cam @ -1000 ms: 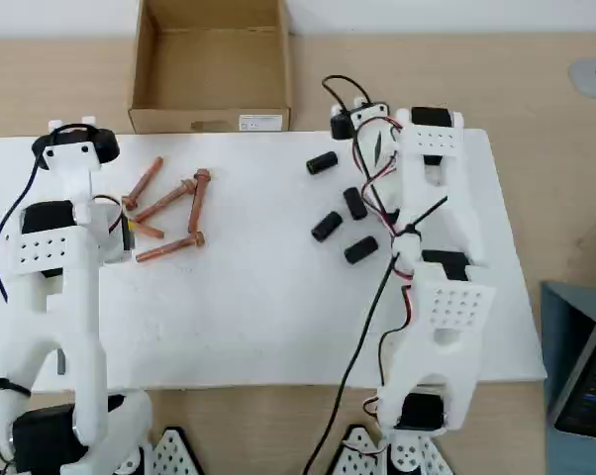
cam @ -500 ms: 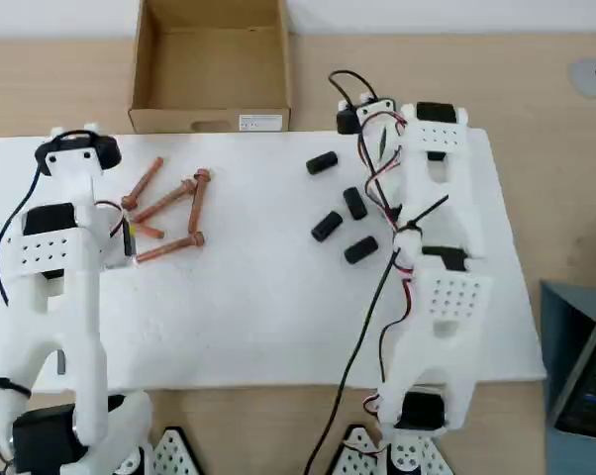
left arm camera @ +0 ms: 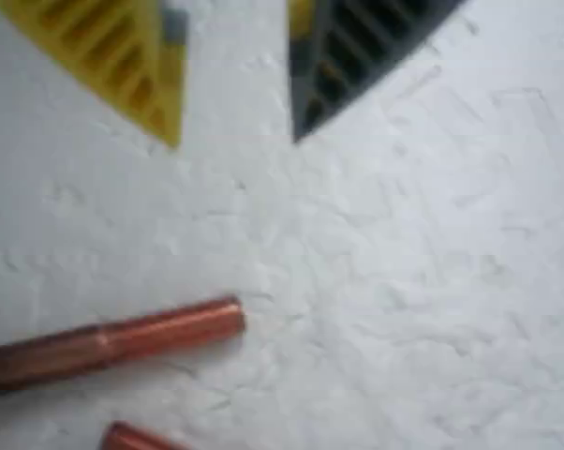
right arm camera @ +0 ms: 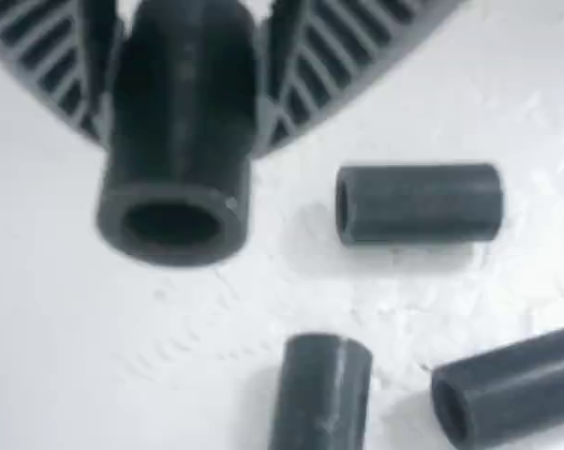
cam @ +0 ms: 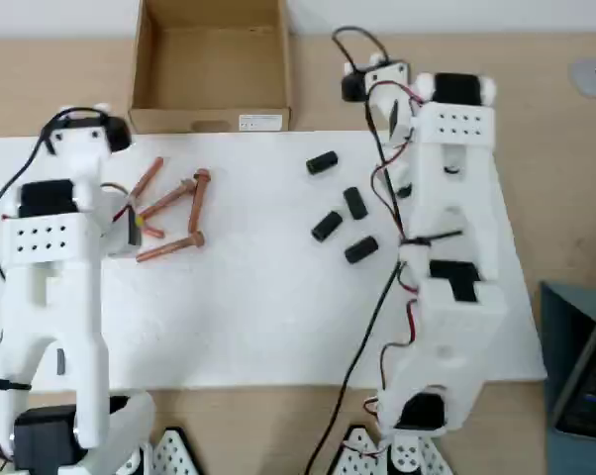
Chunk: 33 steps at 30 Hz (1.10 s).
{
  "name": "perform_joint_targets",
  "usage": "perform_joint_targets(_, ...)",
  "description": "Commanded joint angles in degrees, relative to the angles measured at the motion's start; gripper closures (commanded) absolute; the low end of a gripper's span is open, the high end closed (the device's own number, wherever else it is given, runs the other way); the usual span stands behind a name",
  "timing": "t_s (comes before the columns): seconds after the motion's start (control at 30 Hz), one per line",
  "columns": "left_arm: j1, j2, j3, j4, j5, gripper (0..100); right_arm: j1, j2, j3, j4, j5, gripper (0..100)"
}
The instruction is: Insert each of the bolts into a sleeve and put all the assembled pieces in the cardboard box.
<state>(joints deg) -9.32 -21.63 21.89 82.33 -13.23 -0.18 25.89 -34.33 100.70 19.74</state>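
Black sleeve pinched between fingers of R gripper, over white foam pad, w/ three loose sleeves lying near it. L gripper, jaws spread w/ nothing between, hangs over pad near copper bolts. Cardboard box stands at pad's far edge, beyond bolts.

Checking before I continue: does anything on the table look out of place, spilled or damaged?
Nothing stands out. The copper bolts lie loose on the white mat, the black sleeves likewise, one sleeve sits in the right arm's jaws, and the cardboard box stands upright.
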Motion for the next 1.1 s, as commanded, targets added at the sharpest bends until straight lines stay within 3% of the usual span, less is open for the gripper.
perform_joint_targets(0.0, 3.52, -0.04, -7.21, 2.02, 3.34, 91, 0.48, -10.24, 1.01, 1.32, -1.93, 98.8)
perform_joint_targets(0.17, 7.65, 2.51, -12.66, 3.87, 3.96, 91, 0.48, -21.14, 10.24, 0.97, -3.08, 98.8)
perform_joint_targets(0.37, 9.14, 15.52, -21.01, 5.01, 4.04, 91, 0.57, -34.33, 24.57, -0.62, -2.99, 98.8)
perform_joint_targets(0.6, 11.78, 29.76, -31.47, 5.10, 3.87, 91, 5.85, -47.43, 41.54, -5.10, -2.64, 98.8)
perform_joint_targets(0.8, 15.65, 37.93, -39.21, 4.57, 4.04, 91, 8.84, -53.41, 51.65, -8.09, -2.20, 98.8)
perform_joint_targets(1.07, 15.38, 52.53, -54.07, 4.75, 5.98, 91, 8.84, -54.90, 54.37, -10.02, -1.85, 98.8)
